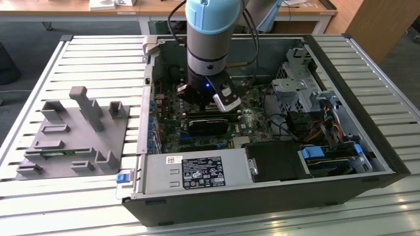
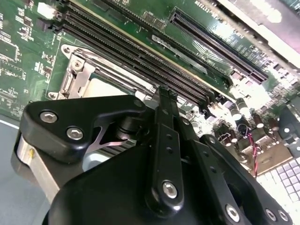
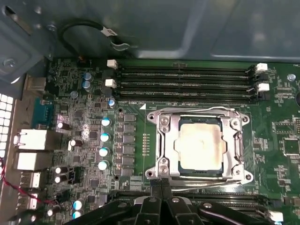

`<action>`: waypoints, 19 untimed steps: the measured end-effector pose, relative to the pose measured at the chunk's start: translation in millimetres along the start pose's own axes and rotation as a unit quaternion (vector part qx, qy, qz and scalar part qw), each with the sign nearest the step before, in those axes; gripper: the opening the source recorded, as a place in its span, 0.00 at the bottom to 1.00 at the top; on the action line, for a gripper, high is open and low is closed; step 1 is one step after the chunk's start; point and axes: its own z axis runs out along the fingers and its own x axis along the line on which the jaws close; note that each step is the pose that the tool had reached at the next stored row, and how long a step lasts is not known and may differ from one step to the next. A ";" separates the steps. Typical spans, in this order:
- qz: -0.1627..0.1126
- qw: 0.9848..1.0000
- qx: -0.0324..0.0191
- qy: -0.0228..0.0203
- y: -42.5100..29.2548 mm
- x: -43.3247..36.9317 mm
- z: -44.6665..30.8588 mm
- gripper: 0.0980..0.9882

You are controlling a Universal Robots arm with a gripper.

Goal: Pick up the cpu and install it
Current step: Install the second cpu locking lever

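Work surface is a pale slatted metal table (image 1: 98, 54), its ribs catching bright glare, strongest along the near edge. Behind it in the exterior view stands a light wooden desk (image 1: 157, 8) on white legs, with white boxes (image 1: 111, 4) on its top, over dark grey carpeted floor (image 1: 29, 34). A tall light-brown wooden cabinet panel (image 1: 384, 24) stands at the exterior view's right, and a dark rounded object (image 1: 7, 64), not identifiable, sits at the far left edge.
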 end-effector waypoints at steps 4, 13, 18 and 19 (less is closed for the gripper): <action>0.000 1.000 -0.005 0.000 -0.8 0.3 3.5 0.01; 0.000 1.000 -0.024 0.000 -1.3 4.2 6.9 0.01; 0.000 0.999 -0.032 0.000 -2.2 4.5 10.7 0.01; 0.000 0.999 -0.034 0.000 -2.2 4.7 11.2 0.01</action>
